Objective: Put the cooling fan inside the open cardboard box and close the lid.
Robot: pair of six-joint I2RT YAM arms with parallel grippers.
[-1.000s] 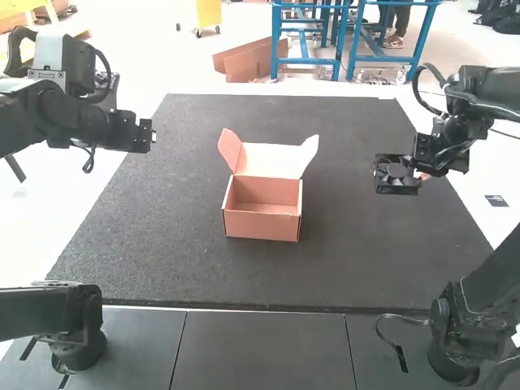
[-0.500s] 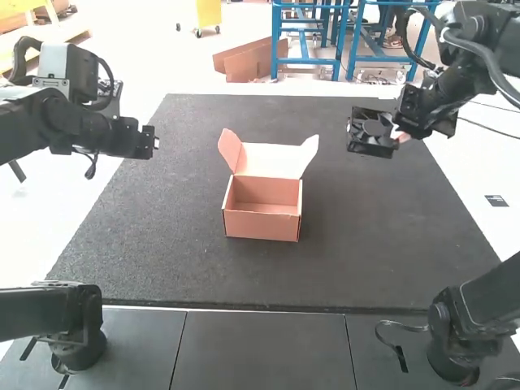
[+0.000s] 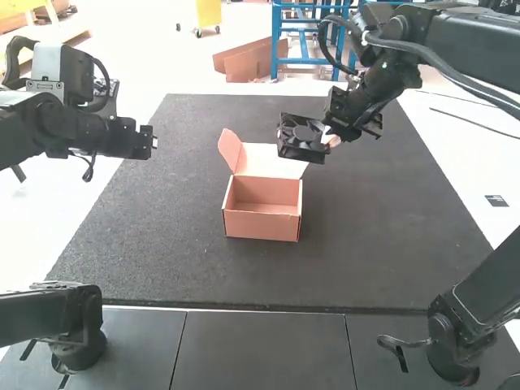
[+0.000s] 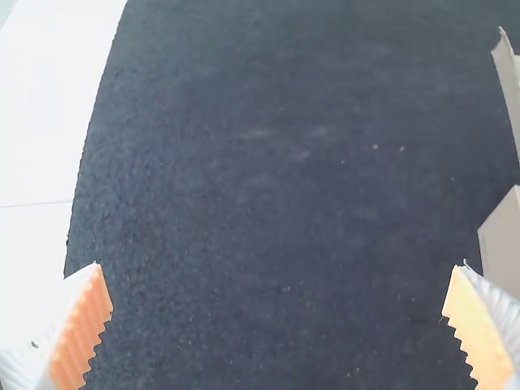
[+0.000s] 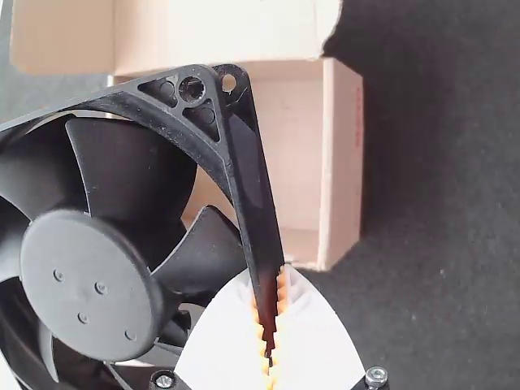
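Observation:
A black square cooling fan (image 3: 301, 138) hangs in the air over the back edge of the open cardboard box (image 3: 263, 206), held by its frame edge in my right gripper (image 3: 331, 138), which is shut on it. In the right wrist view the fan (image 5: 122, 236) is close up, its frame pinched between my orange pads (image 5: 268, 325), with the box (image 5: 317, 162) below it. The box stands in the middle of the black mat (image 3: 162, 227), lid and flaps standing up at the back. My left gripper (image 3: 149, 140) hovers open over the mat's left side; its orange pads (image 4: 81, 321) stand wide apart.
The black mat covers most of the table, with white table surface (image 3: 49, 211) at its left and right. A corner of the box flap (image 4: 508, 162) shows in the left wrist view. There is free mat around the box.
My right arm has carried the fan up and leftward from the mat's right side to above the back of the box. The left arm has barely moved.

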